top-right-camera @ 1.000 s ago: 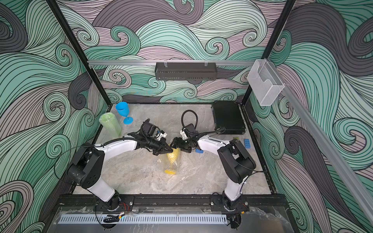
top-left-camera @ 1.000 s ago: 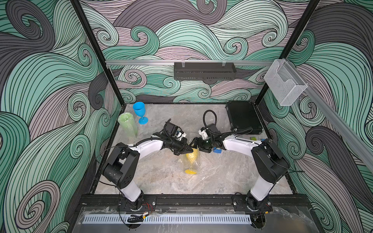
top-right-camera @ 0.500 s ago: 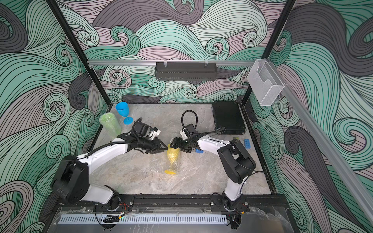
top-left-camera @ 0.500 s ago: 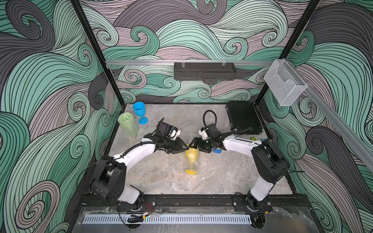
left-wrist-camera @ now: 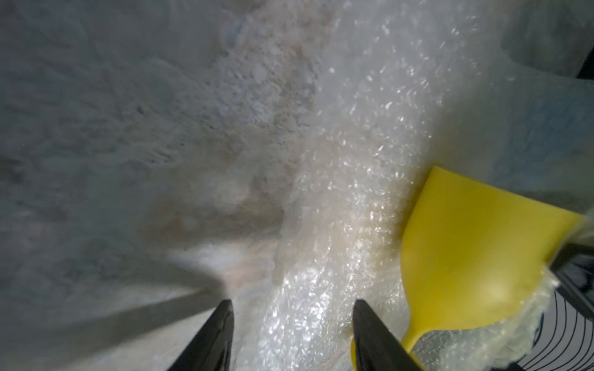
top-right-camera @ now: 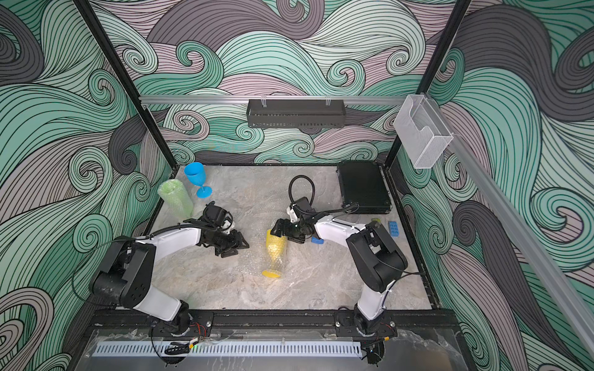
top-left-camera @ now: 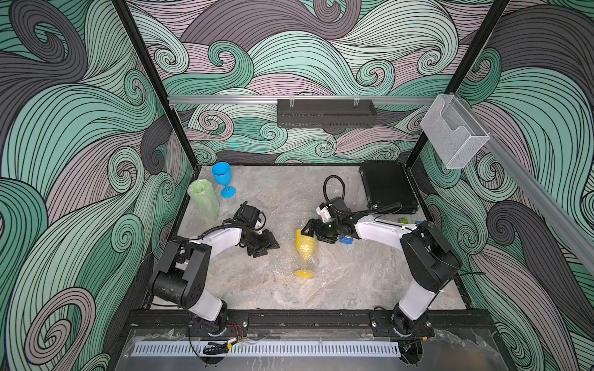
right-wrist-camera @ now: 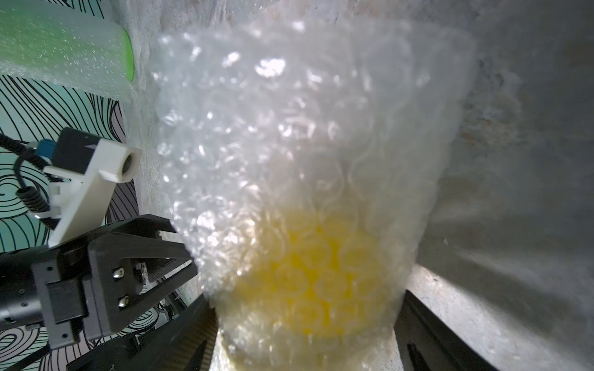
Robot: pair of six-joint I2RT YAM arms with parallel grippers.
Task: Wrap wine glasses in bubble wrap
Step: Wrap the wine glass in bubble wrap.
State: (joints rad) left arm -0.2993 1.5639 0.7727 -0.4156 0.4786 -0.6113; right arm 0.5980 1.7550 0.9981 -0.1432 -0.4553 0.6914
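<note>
My right gripper (top-left-camera: 310,232): jaws clamped across bowl of yellow goblet (top-left-camera: 305,249) through bubble wrap (right-wrist-camera: 305,128), pinning sheet against unrolling; goblet tilted, foot down at table (top-left-camera: 369,289) centre. My left gripper (top-left-camera: 267,246): jaws apart, empty, beside loose wrap edge, free to regrasp. Elsewhere: green goblet (top-left-camera: 203,199) wrapped, blue goblet (top-left-camera: 222,175) bare

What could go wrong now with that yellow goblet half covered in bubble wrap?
The left gripper stands open, gripping nothing, so the loose bubble wrap may unroll off the yellow goblet. Only the right gripper clamps the wrapped bowl; the goblet could slip or swing at its foot.
</note>
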